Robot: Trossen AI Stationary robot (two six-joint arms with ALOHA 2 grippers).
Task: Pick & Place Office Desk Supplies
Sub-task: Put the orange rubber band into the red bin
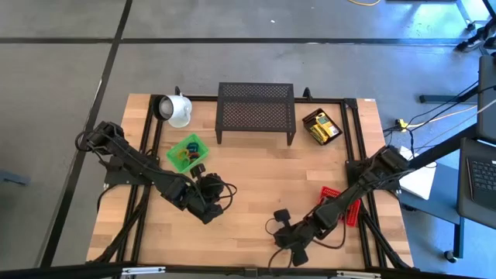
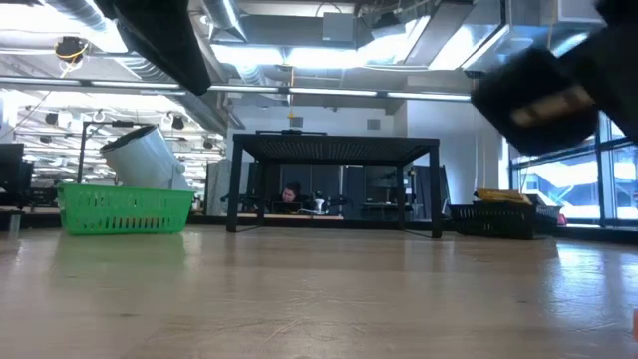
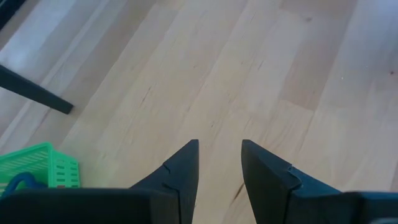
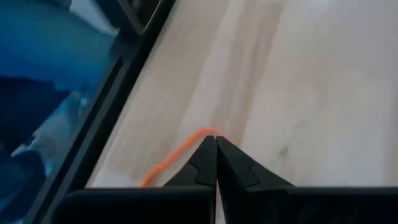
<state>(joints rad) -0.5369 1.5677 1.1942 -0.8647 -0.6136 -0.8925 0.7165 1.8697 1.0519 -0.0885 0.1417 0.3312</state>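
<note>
Orange rubber, a thin loop point(image 4: 177, 155), lies just beyond the closed, empty tips of the right end effector point(image 4: 216, 142) near the counter's point(image 1: 256, 174) front edge, its length trailing back beside the fingers over the pale wood. The step in hand looks like the pick-up: the band has yet to be caught. The next move calls for opening the right fingers and closing them on the band where it lies without letting so slim a thing slip out of the grip (the loop is limp and barely thicker than a line, so it could slide free unnoticed).

Farther in, the left end effector point(image 1: 209, 209) hangs over bare wood left of centre, its fingers point(image 3: 183, 171) a narrow gap apart and holding nothing. Just behind it sits a green basket point(image 1: 187, 153) that already holds several small coloured loops, the likely destination, judging by its contents. A red tray point(image 1: 345, 203) lies under the right arm near the right edge.

At the far side stand a white mug point(image 1: 177, 108) tipped on its side, a black mesh shelf point(image 1: 256, 112) and, in the far right corner, a dark tray point(image 1: 309, 119) carrying the yellow boxes point(image 1: 324, 129).
</note>
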